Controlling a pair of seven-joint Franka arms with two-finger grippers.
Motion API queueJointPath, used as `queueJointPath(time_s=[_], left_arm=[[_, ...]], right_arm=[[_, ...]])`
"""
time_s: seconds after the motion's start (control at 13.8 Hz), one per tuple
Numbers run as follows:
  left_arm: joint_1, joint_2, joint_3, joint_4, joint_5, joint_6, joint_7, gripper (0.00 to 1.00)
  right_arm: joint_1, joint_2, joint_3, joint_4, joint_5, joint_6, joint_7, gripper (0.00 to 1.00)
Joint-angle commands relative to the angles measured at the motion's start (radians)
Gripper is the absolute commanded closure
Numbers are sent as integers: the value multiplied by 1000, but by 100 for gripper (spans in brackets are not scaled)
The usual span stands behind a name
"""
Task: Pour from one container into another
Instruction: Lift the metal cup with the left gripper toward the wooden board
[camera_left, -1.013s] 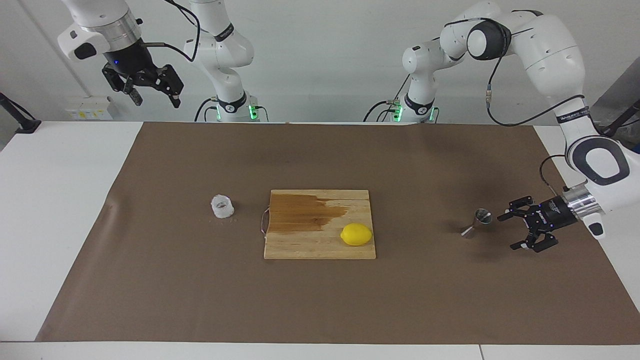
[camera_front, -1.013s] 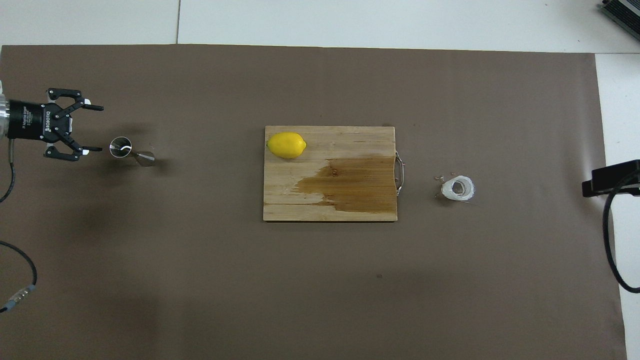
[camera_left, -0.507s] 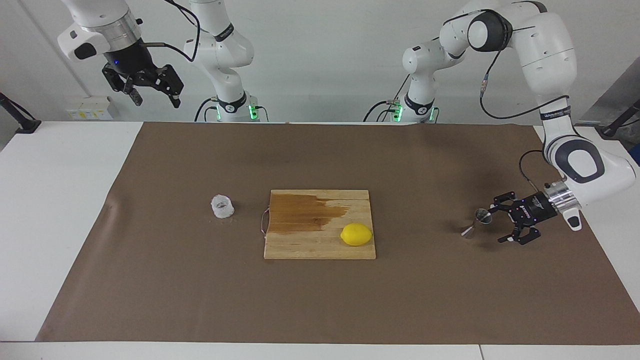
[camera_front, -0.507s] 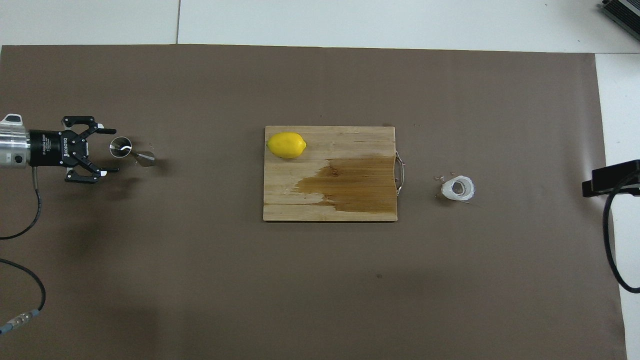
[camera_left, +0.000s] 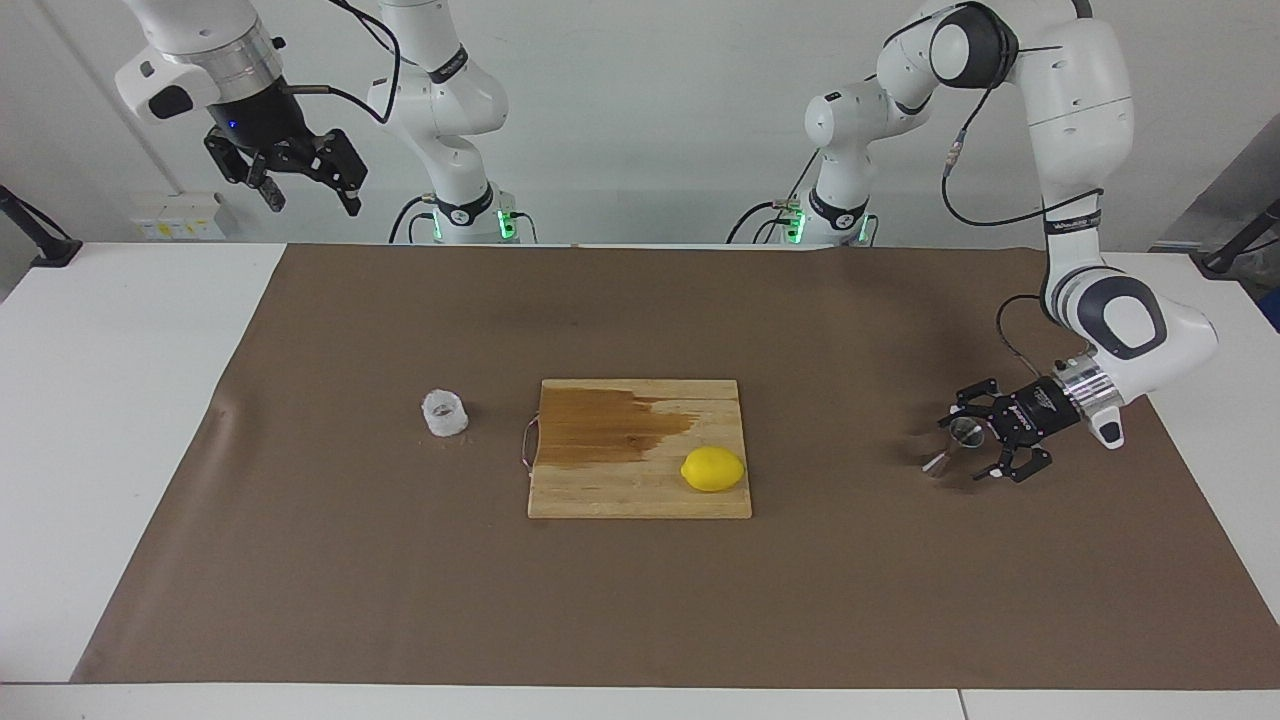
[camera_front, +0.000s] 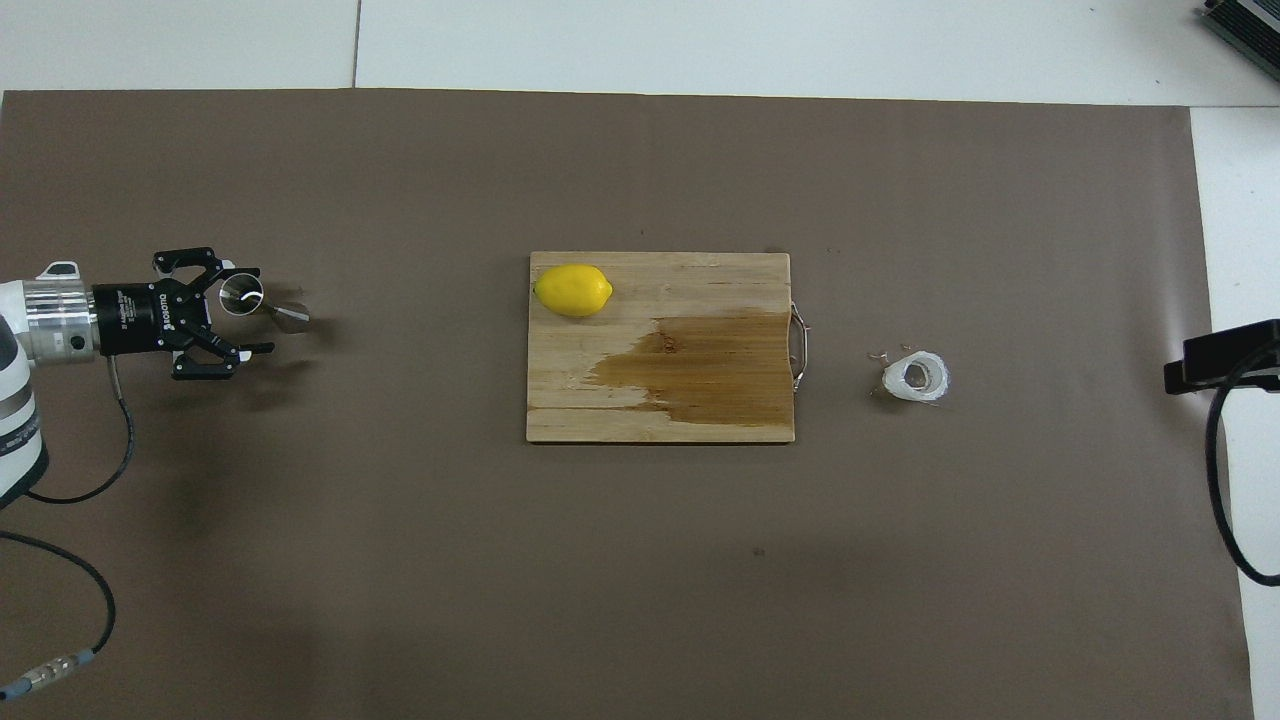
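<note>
A sheet of matte brown paper (camera_left: 640, 600) covers most of the white table (camera_left: 110, 400), and near its middle lies a rectangular wooden cutting board (camera_left: 640, 495) of pale planks, with a thin metal handle (camera_left: 527, 445) on the short edge toward the right arm's end and a dark, wet-looking stain (camera_left: 600, 425) spread over the part nearer the robots. A smooth, bright yellow lemon (camera_left: 713, 468) rests on the board's corner farther from the robots, toward the left arm's end. The cup (camera_left: 444, 413) stands on the paper just beside the board's handle, toward the right arm's end: small, squat, white and translucent, its wall crinkled and frosty, its mouth upward; in the overhead view (camera_front: 915, 376) something darker shows inside it, too small to make out. The jigger (camera_left: 953, 444), shiny steel and hourglass-shaped with two cones meeting at a narrow waist, stands on the paper well apart from the board toward the left arm's end. The left gripper (camera_left: 968, 446), black and angular on a ribbed metal wrist, lies low and slanting downward at the jigger, its jaws spread wide with one finger on each side of the upper cone; whether a finger touches the steel cannot be told. The right gripper (camera_left: 305, 193) hangs high over its own end of the table, waiting, jaws spread and holding nothing.
</note>
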Motion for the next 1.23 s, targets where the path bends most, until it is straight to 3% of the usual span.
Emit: queueJointPath(time_s=[0.0,0.43,0.58,0.72,0.94,1.01,1.16], left_arm=[[-24,-52,10,-86,-62,45,64,0],[-28,-52,9,-87,-105,62,66,0],[-26,-52,10,-87,-105,64,66,24],[-26,-52,12,-87,-105,67,66,41],[-24,-52,12,-92,-120,81,64,87],[-21,-52,12,-92,-122,81,63,94],[-17,-52,12,-92,-123,81,60,97]], right_arm=[[-15,-15,3,-9,23,-11,-26,0],[-15,-15,3,-9,23,-11,-26,0],[-15,-15,3,-9,23,-11,-26,0],[-15,-15,3,-9,23,-11,-26,0],[-15,-15,4,-9,23,-11,-26,0],[-15,-15,4,-9,23,-11,-26,0],[-15,-15,4,-9,23,-11,-26,0]])
